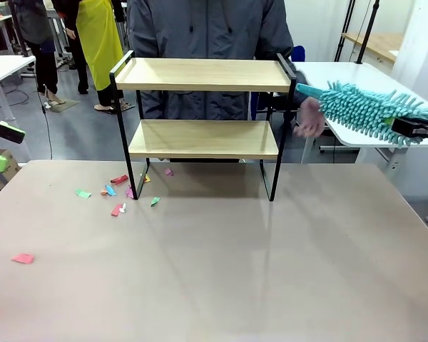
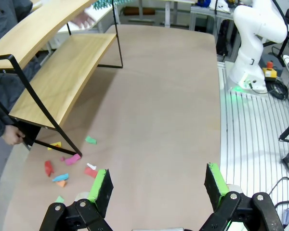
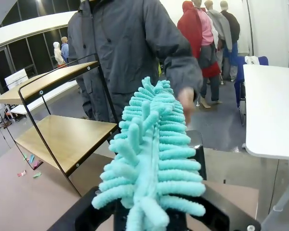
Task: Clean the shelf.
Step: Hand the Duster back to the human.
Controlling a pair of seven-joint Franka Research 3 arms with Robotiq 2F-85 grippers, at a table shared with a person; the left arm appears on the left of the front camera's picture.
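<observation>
The shelf [image 1: 203, 121] stands upright on the counter [image 1: 221, 263] in the upper centre of the front view, its two light wooden boards bare, its black frame legs resting on the counter surface. A person in a grey jacket [image 1: 207, 32] stands directly behind it. The right tool [image 1: 422, 128] sits at the right edge of the front view, level with the gap between the two boards and apart from the shelf; its jaws are clamped on a teal chenille duster [image 1: 367, 110], whose tip points toward the shelf's upper right post without touching it. The person's hand [image 1: 310, 117] is just beside the duster's tip. In the right wrist view the duster [image 3: 151, 159] rises from the bottom centre, with the shelf [image 3: 62, 125] at the left of the frame, well clear of the fibres. The left tool [image 2: 156, 185] appears at the bottom of the left wrist view with its green-padded fingers [image 2: 98, 185] spread wide and nothing between them; the shelf [image 2: 53, 72] lies in the upper left of that frame, apart from the tool. Coloured paper scraps [image 1: 118, 192] lie scattered on the counter around the shelf's left legs, with one pink scrap [image 1: 23, 258] farther toward the lower left.
</observation>
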